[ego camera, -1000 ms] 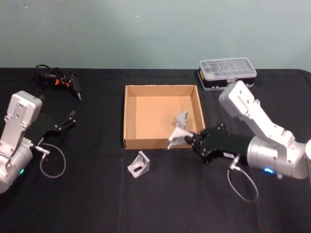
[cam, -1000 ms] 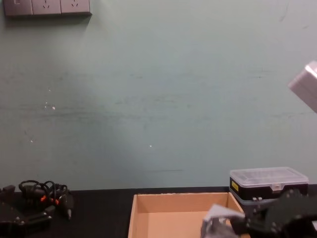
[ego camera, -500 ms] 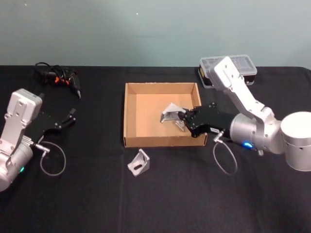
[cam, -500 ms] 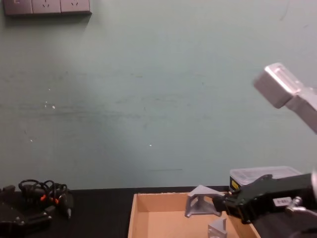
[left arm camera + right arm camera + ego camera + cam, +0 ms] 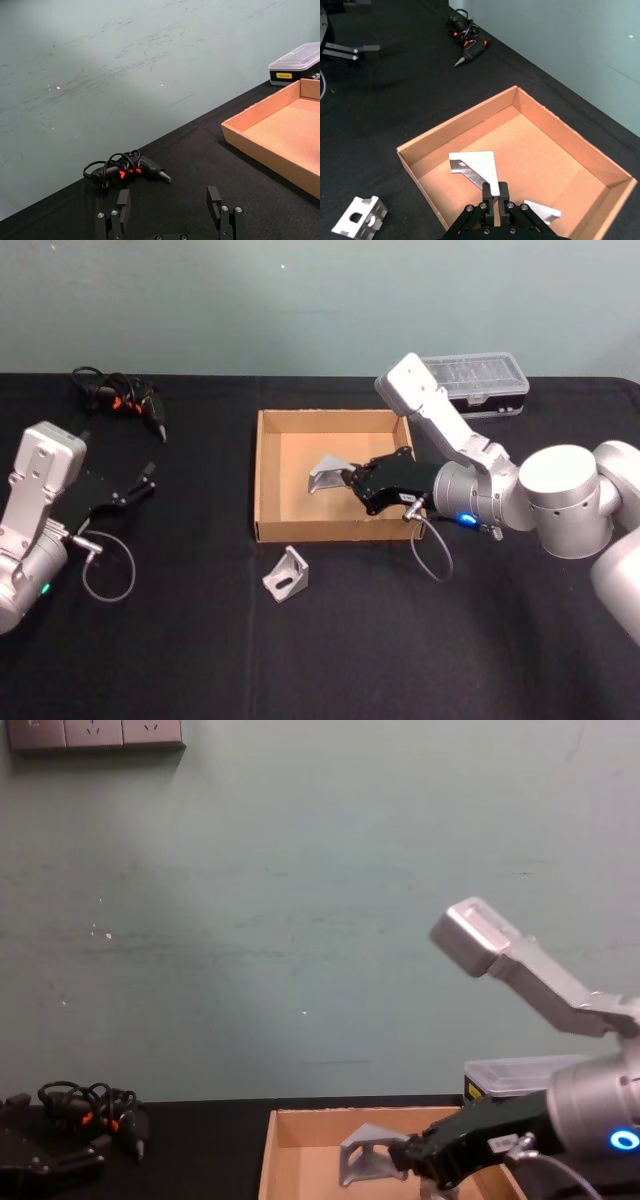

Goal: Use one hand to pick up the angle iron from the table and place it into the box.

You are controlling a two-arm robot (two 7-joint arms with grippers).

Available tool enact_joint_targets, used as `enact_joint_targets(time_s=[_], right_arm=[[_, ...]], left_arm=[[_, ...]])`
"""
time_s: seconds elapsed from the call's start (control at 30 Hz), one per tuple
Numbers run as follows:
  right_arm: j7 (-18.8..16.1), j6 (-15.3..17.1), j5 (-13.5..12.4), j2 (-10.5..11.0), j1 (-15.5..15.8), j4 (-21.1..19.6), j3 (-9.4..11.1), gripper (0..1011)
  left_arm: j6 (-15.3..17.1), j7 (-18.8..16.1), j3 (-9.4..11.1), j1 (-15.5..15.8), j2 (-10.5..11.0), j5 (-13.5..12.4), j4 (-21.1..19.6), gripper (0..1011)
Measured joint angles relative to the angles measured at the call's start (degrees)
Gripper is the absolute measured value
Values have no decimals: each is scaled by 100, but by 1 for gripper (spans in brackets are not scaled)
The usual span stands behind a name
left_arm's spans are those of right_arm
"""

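Right hand (image 5: 350,478) pinches an angle iron (image 5: 326,475) by its edge over the box (image 5: 266,480); dropped from here, it may clatter onto another bracket (image 5: 542,211) inside; left hand (image 5: 169,205) rests wide.

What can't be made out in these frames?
- Head view: the right gripper hides the loose angle iron in the box.
- Chest view: the bottom edge cuts off the box floor, so whether the held angle iron touches it is unclear.
- Head view: case contents too small.

The table (image 5: 200,660) bears box (image 5: 330,532), loose angle iron (image 5: 285,577), case (image 5: 485,380) and cables (image 5: 115,398).
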State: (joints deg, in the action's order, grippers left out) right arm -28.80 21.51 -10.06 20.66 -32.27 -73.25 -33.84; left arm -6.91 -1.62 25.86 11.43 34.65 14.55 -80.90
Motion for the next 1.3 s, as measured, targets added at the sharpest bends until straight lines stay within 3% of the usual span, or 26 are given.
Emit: enact_joint_targets(time_s=[0.53, 0.9, 1.0, 1.3], right_arm=[[-80, -107, 310, -385, -299, 803, -109, 57], [-113, -143, 407, -463, -324, 961, -47, 58], [-123, -150, 425, -474, -310, 973, -28, 97], [-40, -165, 460, -463, -204, 839, 108, 390]], left_arm=[[0, 0, 0, 0, 0, 0, 0, 1000], [0, 0, 0, 0, 0, 0, 0, 1000], [0, 0, 0, 0, 0, 0, 0, 1000], [0, 0, 0, 0, 0, 0, 0, 1000]])
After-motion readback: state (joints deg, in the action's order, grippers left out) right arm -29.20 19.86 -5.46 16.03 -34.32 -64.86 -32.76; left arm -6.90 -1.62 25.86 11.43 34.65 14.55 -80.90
